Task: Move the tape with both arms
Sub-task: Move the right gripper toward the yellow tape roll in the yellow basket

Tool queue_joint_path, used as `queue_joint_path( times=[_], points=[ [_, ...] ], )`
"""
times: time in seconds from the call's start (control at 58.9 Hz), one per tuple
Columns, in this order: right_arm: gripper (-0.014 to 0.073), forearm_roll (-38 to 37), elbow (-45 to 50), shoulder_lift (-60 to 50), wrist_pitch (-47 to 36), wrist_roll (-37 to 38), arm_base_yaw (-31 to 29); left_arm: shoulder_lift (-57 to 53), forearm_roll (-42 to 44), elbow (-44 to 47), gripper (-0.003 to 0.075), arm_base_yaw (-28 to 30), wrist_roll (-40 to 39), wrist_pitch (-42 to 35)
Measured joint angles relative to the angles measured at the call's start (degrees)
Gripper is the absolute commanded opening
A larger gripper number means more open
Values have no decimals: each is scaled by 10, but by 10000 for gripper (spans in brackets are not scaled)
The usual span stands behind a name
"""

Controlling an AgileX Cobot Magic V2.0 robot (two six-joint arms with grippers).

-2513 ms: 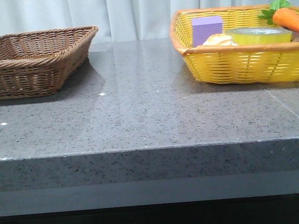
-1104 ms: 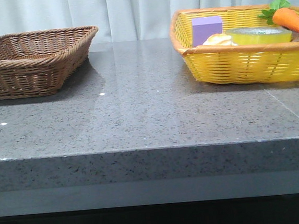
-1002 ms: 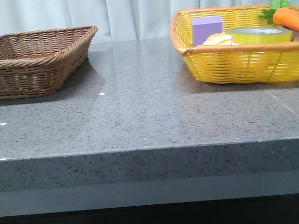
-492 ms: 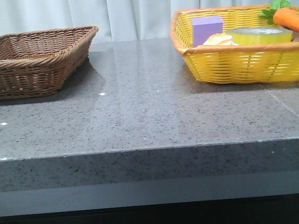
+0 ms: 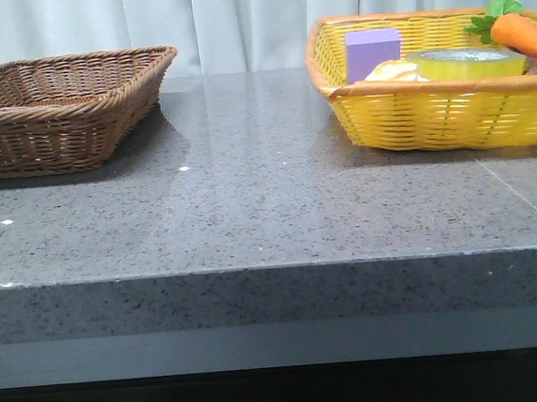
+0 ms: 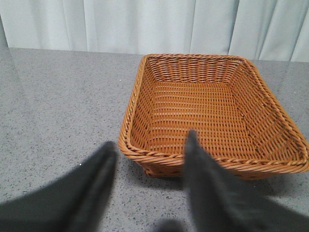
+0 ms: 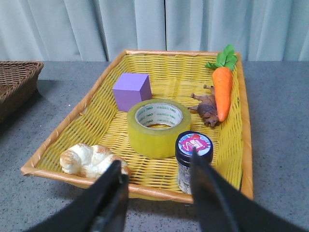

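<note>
Both black two-fingered grippers, left (image 6: 147, 159) and right (image 7: 157, 181), are about half open and empty, the right hanging short of the translucent yellow tape roll (image 7: 155, 126) in the yellow wicker basket (image 7: 244, 145).

Only the robot's two grippers are showing. The left matte black two-fingered gripper (image 6: 147, 159) is appearing as two dark, blurred, wedge-shaped fingers (image 6: 200, 179), broad at the base and narrowing to blunt tips. The right matte black two-fingered gripper (image 7: 157, 171) is looking much the same: two smooth, angular black plastic fingers (image 7: 205, 186) with a faint sheen along their edges. Cables, screws and markings cannot be made out.
</note>
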Motion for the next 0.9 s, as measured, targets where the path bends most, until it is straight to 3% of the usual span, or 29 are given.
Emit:
queue_joint_path(
  times=[0.085, 0.408, 0.9],
  points=[
    [591, 0, 0, 0, 1, 0, 0, 0, 0, 0, 675, 0, 0, 0],
    [592, 10, -25, 40, 19, 1, 0, 0, 0, 0, 673, 0, 0, 0],
    [592, 0, -423, 465, 229, 59, -27, 0, 0, 0, 673, 0, 0, 1]
  ],
)
